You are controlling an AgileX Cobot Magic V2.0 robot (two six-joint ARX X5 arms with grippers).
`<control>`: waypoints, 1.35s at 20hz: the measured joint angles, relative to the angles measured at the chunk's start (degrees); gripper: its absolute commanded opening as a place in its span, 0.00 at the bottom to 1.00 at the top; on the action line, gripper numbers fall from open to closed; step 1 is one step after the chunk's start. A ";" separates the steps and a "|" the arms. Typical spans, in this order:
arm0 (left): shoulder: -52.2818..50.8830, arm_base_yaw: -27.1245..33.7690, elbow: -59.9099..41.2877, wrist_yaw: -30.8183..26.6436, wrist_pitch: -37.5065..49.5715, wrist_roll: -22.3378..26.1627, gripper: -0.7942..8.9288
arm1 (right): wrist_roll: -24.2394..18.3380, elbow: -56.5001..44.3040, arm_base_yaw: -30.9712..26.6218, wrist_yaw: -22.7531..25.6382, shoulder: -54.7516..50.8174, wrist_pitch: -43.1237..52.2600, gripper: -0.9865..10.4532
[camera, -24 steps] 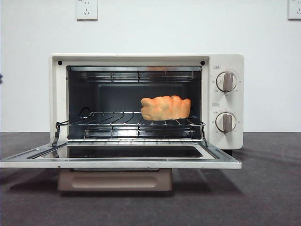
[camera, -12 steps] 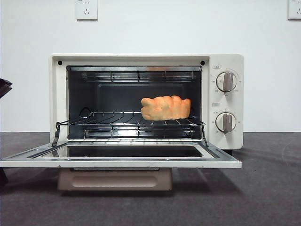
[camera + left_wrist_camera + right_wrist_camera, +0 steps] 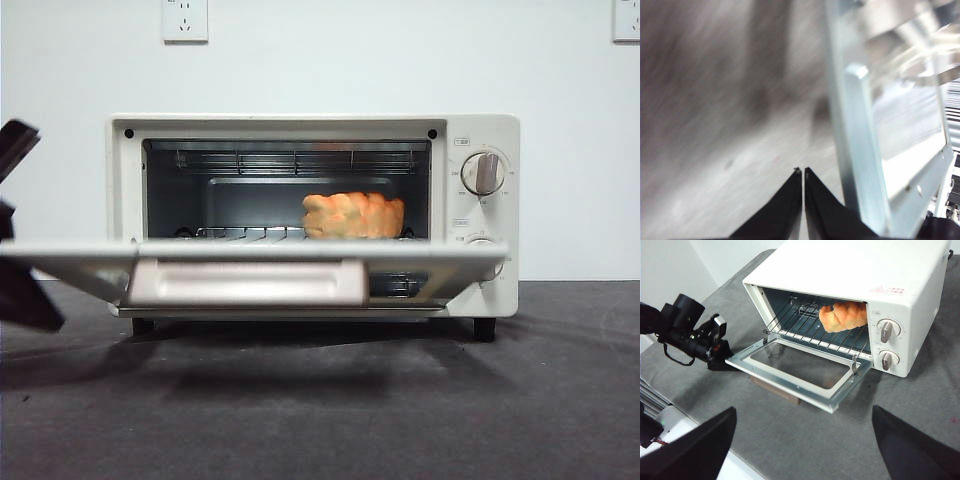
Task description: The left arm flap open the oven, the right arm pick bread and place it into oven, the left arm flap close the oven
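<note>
The cream-white oven [image 3: 480, 130] stands on the dark table, and it also shows in the right wrist view [image 3: 860, 265]. The golden bread [image 3: 353, 215] lies on the wire rack inside, right of middle; the right wrist view shows it too [image 3: 842, 316]. The glass door [image 3: 250, 262] is lifted partway, with its beige handle [image 3: 245, 283] facing the front camera. My left gripper [image 3: 803, 172] is shut, at the door's left edge [image 3: 860, 150], and shows dark at the front view's left side [image 3: 25, 295]. My right gripper [image 3: 805, 440] is open and empty, high above the table in front of the oven.
Two round knobs [image 3: 485, 172] sit on the oven's right panel. Wall sockets [image 3: 185, 18] are on the white wall behind. The left arm's black body and cables [image 3: 687, 325] lie left of the door. The table's edge [image 3: 670, 405] runs at the near left.
The door lay flat open; now it is swung up partway, with its handle raised. The left arm has come in from the left edge to the door's left side.
</note>
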 measured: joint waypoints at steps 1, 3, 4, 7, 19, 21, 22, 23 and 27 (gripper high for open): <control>0.00 0.00 1.11 0.17 -0.11 -0.28 0.10 | 0.22 0.00 0.00 0.02 0.00 0.00 0.46; 0.00 0.02 4.70 0.39 -0.11 -1.09 0.10 | 0.48 0.00 0.00 0.00 0.00 0.00 0.46; 0.00 0.00 6.47 0.57 0.37 -1.27 0.10 | 0.52 0.00 0.00 0.00 0.00 0.00 0.46; 0.00 -0.26 11.06 1.11 4.22 -1.81 0.10 | 0.61 0.00 0.00 0.02 0.00 -0.02 0.46; -0.94 -0.35 14.25 -3.48 13.27 -9.16 0.10 | 0.61 0.00 0.00 0.02 0.00 -0.02 0.46; -2.45 -0.35 14.25 -3.48 13.27 -8.94 0.10 | 0.61 0.00 0.00 0.02 0.00 0.00 0.46; -3.76 -0.35 14.25 -3.48 13.27 -8.61 0.10 | 0.61 0.00 0.00 0.02 0.00 0.04 0.46; -5.03 -0.35 14.25 -3.48 13.25 -8.24 0.10 | 0.61 0.00 0.00 0.02 0.00 0.17 0.46; -11.65 -0.35 14.25 -3.19 12.76 -5.77 0.10 | 0.57 0.00 0.00 0.13 0.00 3.32 0.46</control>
